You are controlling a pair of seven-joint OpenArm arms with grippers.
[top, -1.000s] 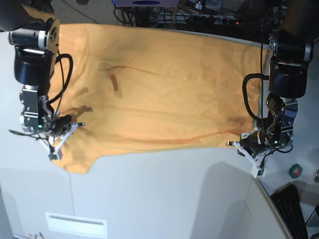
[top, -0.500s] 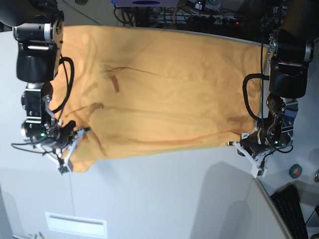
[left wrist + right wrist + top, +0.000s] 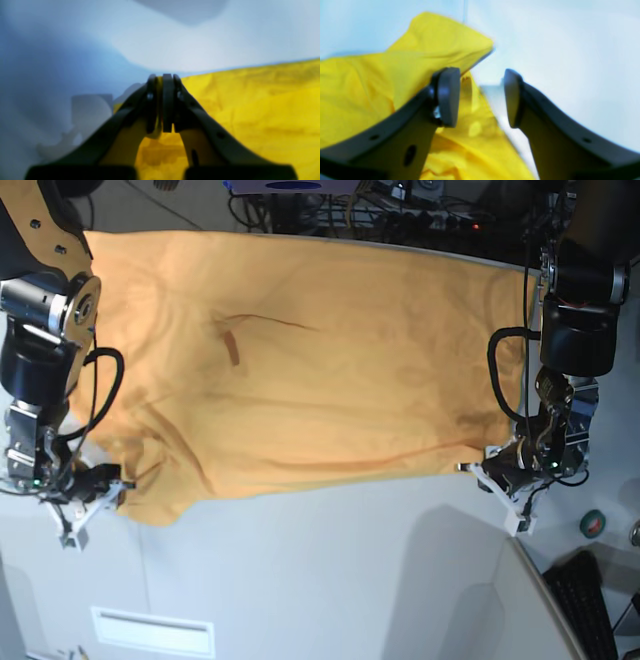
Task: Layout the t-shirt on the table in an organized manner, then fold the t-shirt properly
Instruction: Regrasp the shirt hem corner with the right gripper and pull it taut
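Note:
The orange-yellow t-shirt point(image 3: 330, 360) lies spread flat on the light-grey table point(image 3: 330, 570), with dark curved marks point(image 3: 232, 345) left of its middle. My left gripper point(image 3: 490, 475) is at the shirt's front right corner. In the left wrist view the left gripper point(image 3: 165, 82) is shut with a fold of yellow cloth point(image 3: 250, 112) pinched between its pads. My right gripper point(image 3: 85, 508) is just off the sleeve at the front left. In the right wrist view the right gripper point(image 3: 480, 97) is open, and the sleeve point(image 3: 432, 45) lies under and beyond its left finger point(image 3: 447, 97).
A green tape roll point(image 3: 593, 523) and a black keyboard point(image 3: 590, 600) lie past the table's right edge. Cables and equipment point(image 3: 400, 210) crowd the back edge. A white slotted plate point(image 3: 152, 632) sits at the front left.
My right gripper has moved off the sleeve toward the front left and now stands open beside it. The left arm has not moved.

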